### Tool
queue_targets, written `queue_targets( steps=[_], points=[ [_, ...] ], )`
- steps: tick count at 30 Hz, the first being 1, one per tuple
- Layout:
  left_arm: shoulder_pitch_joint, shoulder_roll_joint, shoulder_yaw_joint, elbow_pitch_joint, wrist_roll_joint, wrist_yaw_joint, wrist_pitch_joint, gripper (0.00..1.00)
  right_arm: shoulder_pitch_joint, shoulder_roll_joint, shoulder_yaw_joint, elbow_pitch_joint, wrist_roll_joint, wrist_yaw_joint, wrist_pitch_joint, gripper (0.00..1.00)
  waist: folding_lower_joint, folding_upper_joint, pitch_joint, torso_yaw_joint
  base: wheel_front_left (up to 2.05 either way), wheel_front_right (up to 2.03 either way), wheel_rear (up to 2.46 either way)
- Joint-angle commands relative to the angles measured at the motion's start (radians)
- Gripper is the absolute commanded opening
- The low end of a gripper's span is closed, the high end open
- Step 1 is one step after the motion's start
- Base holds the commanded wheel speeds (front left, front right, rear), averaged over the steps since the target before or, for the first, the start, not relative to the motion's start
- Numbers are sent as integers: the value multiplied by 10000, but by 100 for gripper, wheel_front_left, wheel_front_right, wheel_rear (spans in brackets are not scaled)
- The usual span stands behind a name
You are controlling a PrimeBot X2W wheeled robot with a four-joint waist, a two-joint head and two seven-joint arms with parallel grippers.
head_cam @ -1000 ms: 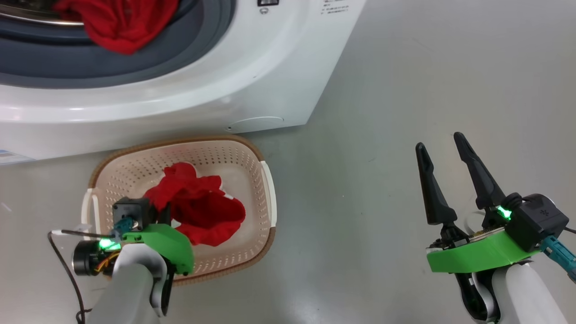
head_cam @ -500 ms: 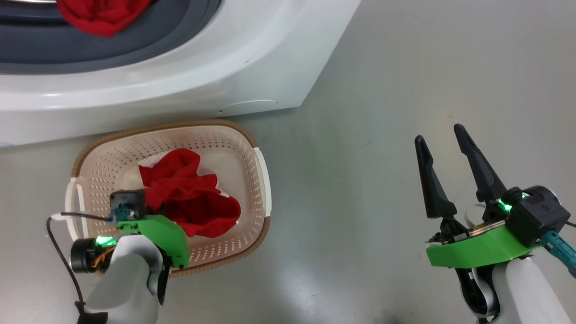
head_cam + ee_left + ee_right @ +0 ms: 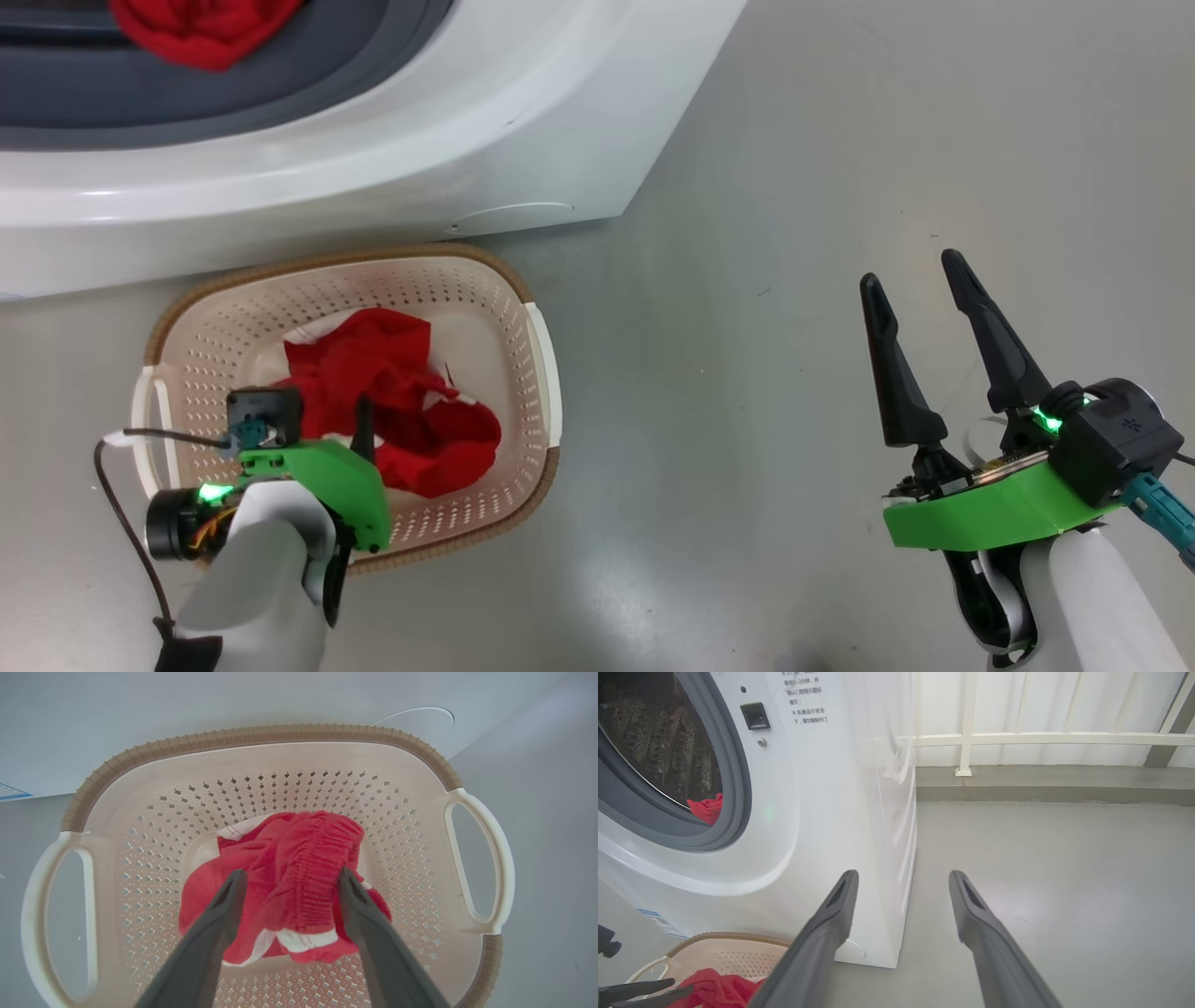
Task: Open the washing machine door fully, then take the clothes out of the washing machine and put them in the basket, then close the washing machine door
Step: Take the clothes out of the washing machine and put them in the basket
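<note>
The cream basket [image 3: 373,257] stands on the floor in front of the white washing machine [image 3: 523,121]. Red clothes [image 3: 411,411] with white trim lie in it. My left gripper [image 3: 336,429] points down into the basket, open, its fingers standing on either side of the loose red fabric [image 3: 299,858] in the left wrist view [image 3: 292,871]. More red clothes [image 3: 201,28] hang over the grey seal at the drum's mouth, also seen from the right wrist [image 3: 706,808]. My right gripper [image 3: 910,269] hovers open over bare floor to the right, holding nothing. The washing machine door is out of view.
Grey floor [image 3: 794,187] stretches right of the machine. A white railing [image 3: 1041,739] and a low kerb run along the far side. The basket's white handles [image 3: 486,858] stick out at its short ends. A blue label [image 3: 658,921] sits low on the machine's front.
My left gripper has opened and let go of the red garment, which has slumped and spread in the basket. The head camera has tilted down a little. The right arm has stayed put.
</note>
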Motion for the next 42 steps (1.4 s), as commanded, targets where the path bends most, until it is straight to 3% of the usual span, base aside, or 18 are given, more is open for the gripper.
queue_targets(
  steps=[1,18,27,42],
  points=[
    [64,175,166,-14,-65,-51,-16,100,-151,-62,211,-194,82,63,-63,100,0,-1,-55,31,0,0,0],
    [460,113,243,-510,-465,-410,-133,100,77,-62,153,0,161,63,-63,100,0,-1,-1162,558,0,0,0],
    [1353,83,966,-2950,-706,-365,-139,100,248,-62,87,114,70,63,-63,100,0,-1,-1921,828,0,0,0],
    [3420,45,1931,-7331,151,-106,-140,100,640,-62,-93,215,-272,63,-63,100,0,-1,-3065,1052,0,0,0]
  ],
)
